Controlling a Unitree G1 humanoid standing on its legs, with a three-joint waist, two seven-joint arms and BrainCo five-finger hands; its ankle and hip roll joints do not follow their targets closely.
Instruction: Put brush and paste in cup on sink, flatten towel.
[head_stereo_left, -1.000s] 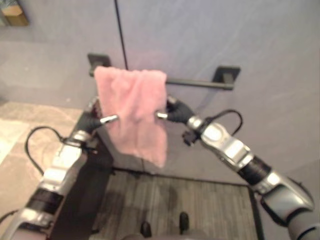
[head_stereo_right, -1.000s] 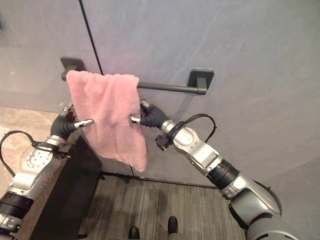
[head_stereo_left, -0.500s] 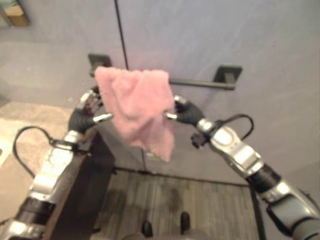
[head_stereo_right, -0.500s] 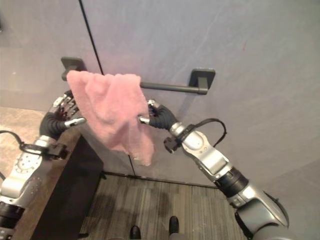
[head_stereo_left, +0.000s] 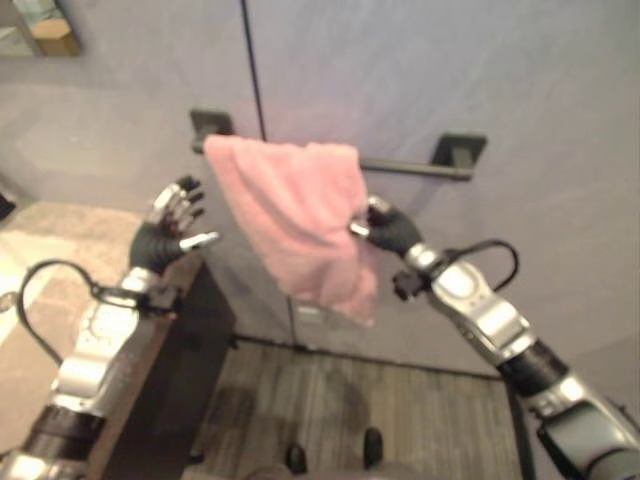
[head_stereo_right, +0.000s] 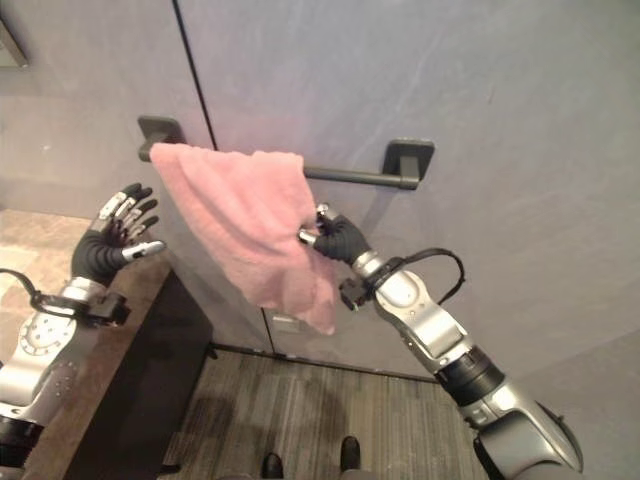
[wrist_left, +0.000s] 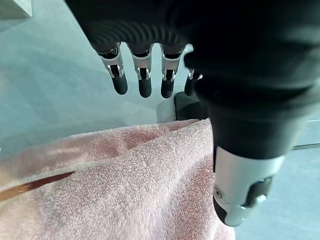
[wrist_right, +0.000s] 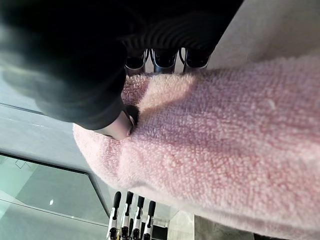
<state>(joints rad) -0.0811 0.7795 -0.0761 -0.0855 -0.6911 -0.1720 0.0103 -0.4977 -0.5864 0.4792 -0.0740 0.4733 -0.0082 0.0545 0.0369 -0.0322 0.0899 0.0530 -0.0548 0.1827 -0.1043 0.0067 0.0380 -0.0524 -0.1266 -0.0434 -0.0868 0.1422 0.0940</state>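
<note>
A pink towel (head_stereo_right: 250, 225) hangs over the left part of a dark bar (head_stereo_right: 355, 177) on the grey wall. My right hand (head_stereo_right: 340, 238) is shut on the towel's right edge and holds it out to the right, below the bar. In the right wrist view its thumb (wrist_right: 117, 127) pinches the pink cloth (wrist_right: 225, 130) against the curled fingers. My left hand (head_stereo_right: 115, 235) is open with spread fingers, left of the towel and apart from it. The left wrist view has its straight fingers (wrist_left: 145, 80) above the towel's pile (wrist_left: 125, 185).
The bar ends in a dark bracket (head_stereo_right: 410, 160) on the right. A dark cabinet side (head_stereo_right: 140, 370) under a stone counter (head_stereo_right: 40, 250) stands below my left arm. Striped wooden flooring (head_stereo_right: 330, 410) lies under the towel.
My left hand has drawn away to the left from the towel's left edge. My right hand has pulled the right edge further right, spreading the cloth along the bar.
</note>
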